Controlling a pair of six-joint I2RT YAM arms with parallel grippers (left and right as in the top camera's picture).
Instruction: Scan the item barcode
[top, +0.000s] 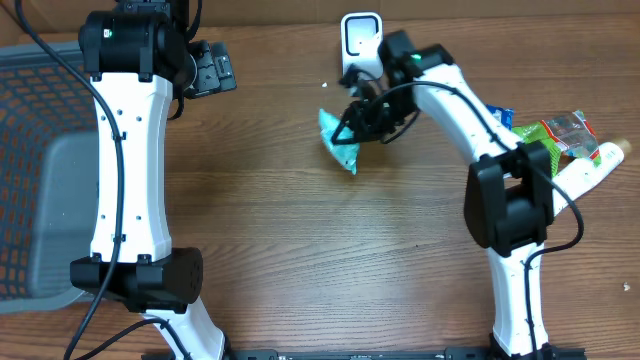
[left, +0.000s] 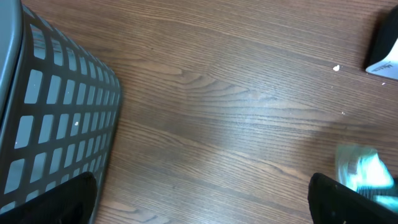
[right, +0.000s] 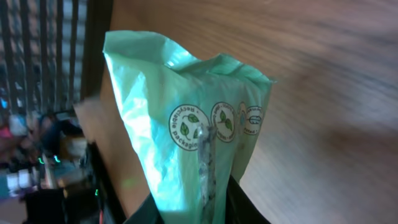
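My right fingers (right: 247, 208) are pinched narrow on one edge of a thin green bag (right: 186, 112). The rest of the bag sticks out past them, loose and crinkly. It is over the far middle of the table (top: 300, 250), just in front of the white scanner (top: 360, 38).

I think the bag could slip, because I only have a small bit of its edge and it looks smooth. It is floppy too, so it might fold over and hide the barcode. I cannot see a barcode on the side facing me, so I may have to turn it. My arm is very close to the scanner and could bump it.

My left fingers (left: 74, 199) are wide apart and hold nothing. They are near the grey basket (top: 30, 150), well away. A green packet (top: 560, 130) and a white tube (top: 590, 165) lie far off to my right. Nothing stands between the bag and the scanner.
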